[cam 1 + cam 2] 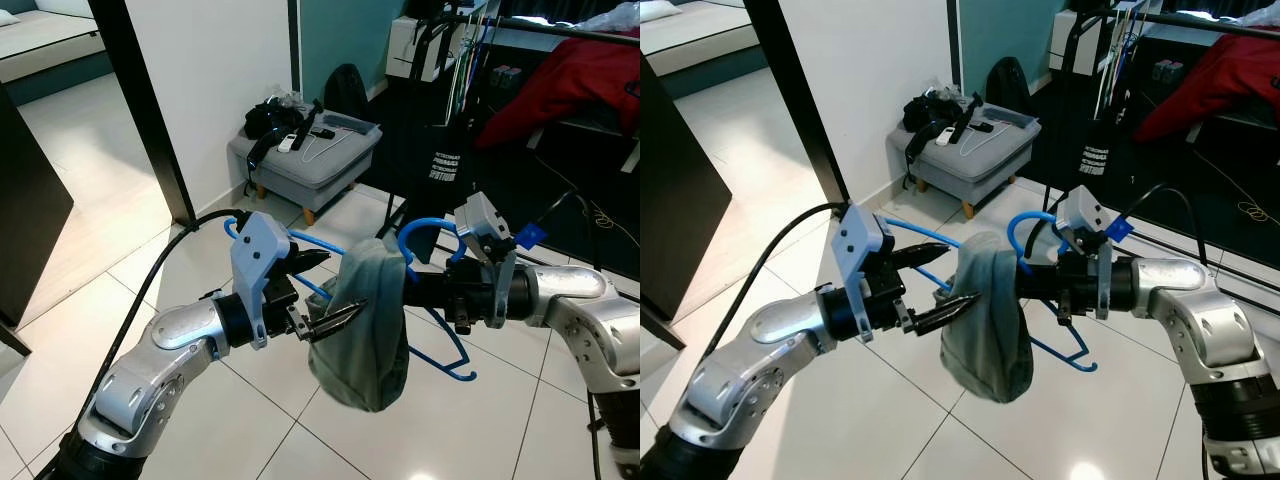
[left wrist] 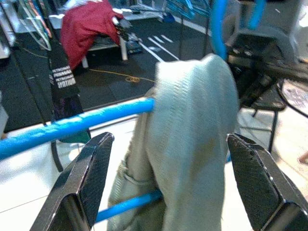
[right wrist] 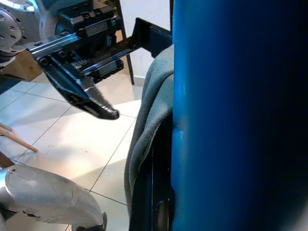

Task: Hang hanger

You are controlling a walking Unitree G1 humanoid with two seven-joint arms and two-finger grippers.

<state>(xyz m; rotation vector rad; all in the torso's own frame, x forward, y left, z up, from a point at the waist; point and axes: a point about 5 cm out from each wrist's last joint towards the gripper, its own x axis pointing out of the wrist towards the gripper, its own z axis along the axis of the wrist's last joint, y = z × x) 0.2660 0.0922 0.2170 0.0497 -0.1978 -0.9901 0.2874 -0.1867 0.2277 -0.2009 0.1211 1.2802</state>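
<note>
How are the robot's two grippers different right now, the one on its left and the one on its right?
The left gripper has its black fingers spread open around the grey-green cloth, while the right gripper is shut on the blue hanger near its hook. The left one holds nothing firmly; the right one bears the hanger with the cloth draped over it. Both are held out over the tiled floor, facing each other.

The head's two eyes look forward and down over both arms, while each wrist camera peers closely along its fingers at the shared grey cloth (image 1: 365, 320) on the blue hanger (image 2: 72, 126).
</note>
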